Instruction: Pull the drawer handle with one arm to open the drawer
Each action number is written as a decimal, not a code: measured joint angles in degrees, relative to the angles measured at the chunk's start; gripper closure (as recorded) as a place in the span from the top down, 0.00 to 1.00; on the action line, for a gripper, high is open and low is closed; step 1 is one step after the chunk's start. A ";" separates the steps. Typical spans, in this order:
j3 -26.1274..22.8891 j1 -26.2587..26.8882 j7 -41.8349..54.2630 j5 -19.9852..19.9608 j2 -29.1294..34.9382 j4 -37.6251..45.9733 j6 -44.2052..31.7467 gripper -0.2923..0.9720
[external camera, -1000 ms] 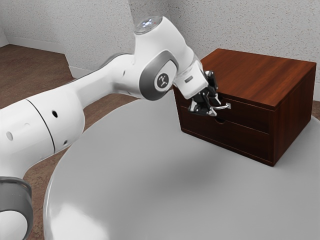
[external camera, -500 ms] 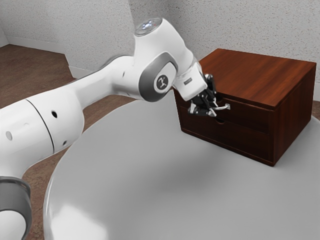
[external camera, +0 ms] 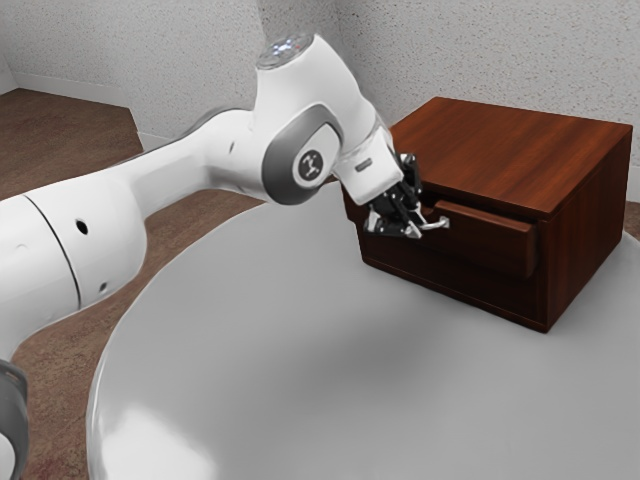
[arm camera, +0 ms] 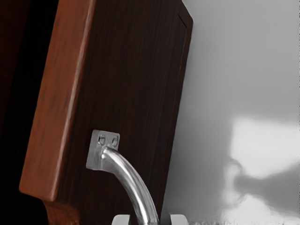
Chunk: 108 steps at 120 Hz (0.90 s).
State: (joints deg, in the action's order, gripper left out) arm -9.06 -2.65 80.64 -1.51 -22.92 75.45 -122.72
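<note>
A black end effector (external camera: 403, 220) clamps the silver handle (arm camera: 127, 182) of the upper drawer (external camera: 487, 236), which juts slightly out of a dark wooden cabinet (external camera: 520, 150) on the round grey tabletop (external camera: 300, 380)

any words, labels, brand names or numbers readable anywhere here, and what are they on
No readable text anywhere.
On the arm's grey joint cap: a small dark emblem, a symbol rather than letters, too small to make out.
On the wooden cabinet, drawer, handle and table: no lettering, labels or numbers.
</note>
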 joint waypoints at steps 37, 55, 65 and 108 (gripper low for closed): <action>0.63 -0.52 -0.07 -0.09 2.56 4.00 -0.34 0.24; 0.88 -0.60 -0.16 -0.12 4.41 6.11 -0.65 0.22; 1.02 -0.53 -0.26 -0.12 5.42 7.57 -1.06 0.22; 1.09 -0.59 -0.57 -0.80 8.69 11.83 -2.44 0.23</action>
State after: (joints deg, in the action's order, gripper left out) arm -7.97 -3.24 80.07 -2.31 -14.23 87.29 -125.16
